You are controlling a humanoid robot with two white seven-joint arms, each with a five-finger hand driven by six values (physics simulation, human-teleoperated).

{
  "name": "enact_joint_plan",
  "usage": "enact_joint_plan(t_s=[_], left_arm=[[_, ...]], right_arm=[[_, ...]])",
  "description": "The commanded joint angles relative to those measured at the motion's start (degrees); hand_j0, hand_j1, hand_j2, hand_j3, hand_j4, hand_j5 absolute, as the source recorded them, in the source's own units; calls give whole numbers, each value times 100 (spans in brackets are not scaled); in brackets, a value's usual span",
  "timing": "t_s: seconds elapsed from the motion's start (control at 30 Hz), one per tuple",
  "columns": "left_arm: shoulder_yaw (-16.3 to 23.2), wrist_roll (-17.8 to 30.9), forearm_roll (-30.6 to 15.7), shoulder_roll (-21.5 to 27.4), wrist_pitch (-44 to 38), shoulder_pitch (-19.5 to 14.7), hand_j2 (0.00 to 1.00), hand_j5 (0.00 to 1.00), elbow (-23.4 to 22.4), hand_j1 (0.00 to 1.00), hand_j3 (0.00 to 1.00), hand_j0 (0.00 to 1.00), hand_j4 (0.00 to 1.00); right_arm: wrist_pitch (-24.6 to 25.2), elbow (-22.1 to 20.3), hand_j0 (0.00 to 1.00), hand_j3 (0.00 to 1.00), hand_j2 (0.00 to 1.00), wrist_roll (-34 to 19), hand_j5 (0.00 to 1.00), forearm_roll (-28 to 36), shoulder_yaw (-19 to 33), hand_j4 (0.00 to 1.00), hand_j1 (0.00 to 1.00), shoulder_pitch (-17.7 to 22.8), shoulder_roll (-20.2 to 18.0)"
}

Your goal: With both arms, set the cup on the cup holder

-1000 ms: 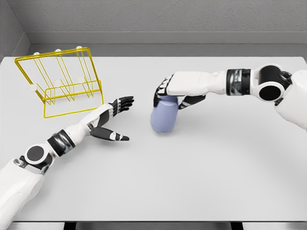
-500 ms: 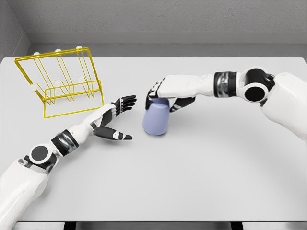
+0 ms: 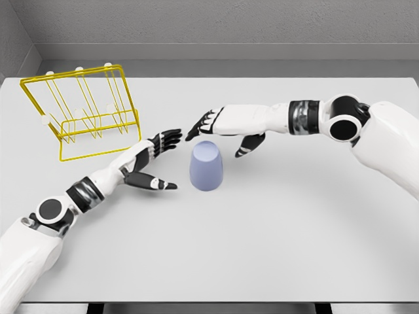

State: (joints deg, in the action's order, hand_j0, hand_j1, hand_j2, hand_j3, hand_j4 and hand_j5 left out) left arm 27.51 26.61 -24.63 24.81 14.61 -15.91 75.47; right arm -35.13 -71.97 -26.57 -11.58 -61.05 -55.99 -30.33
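**Cup standing free between two open hands**

The cup (image 3: pixel 205 166), pale blue-violet, stands on the grey table (image 3: pixel 281 222) near its centre. It appears to be upside down, with the closed end on top, though the render does not settle this.

The right hand (image 3: pixel 222 127) hovers just behind and above the cup. Its fingers are extended and spread, thumb angled downward, and they grip nothing. A gap shows between the hand and the top of the cup.

The left hand (image 3: pixel 152 162) lies just to the left of the cup, palm turned toward it. Its fingers are straight and its thumb points at the cup's base. It holds nothing and does not touch the cup.

The cup holder (image 3: pixel 82 111), a yellow wire rack, stands at the far left of the table, well apart from the cup.
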Motion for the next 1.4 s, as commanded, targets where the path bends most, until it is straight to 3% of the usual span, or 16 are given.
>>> enact_joint_plan(t_s=[0.0,0.33,0.37,0.43,0.63,1.37], left_arm=[[-26,2,-33,-2,-2,0,100,100,3,100,100,100,100],[-26,2,-24,-433,-2,-44,100,100,-85,100,100,100,100],[-26,2,-24,-521,-2,-44,100,100,-94,100,100,100,100],[18,2,-15,-583,-2,-44,100,100,-85,100,100,100,100],[18,2,108,-644,-2,-35,100,100,-94,100,100,100,100],[18,2,266,-925,-28,-53,100,100,-190,100,100,100,100]], right_arm=[[13,-1,100,100,100,3,100,42,31,100,100,0,-96],[13,-10,100,100,100,-6,100,42,286,100,100,-220,-1045],[13,8,100,100,100,108,100,59,286,100,100,-193,-1405],[13,17,100,100,100,671,100,68,339,100,100,-97,-1774],[13,131,100,100,100,785,100,77,357,100,100,114,-2249],[13,140,100,100,100,759,100,77,576,100,100,290,-2240]])
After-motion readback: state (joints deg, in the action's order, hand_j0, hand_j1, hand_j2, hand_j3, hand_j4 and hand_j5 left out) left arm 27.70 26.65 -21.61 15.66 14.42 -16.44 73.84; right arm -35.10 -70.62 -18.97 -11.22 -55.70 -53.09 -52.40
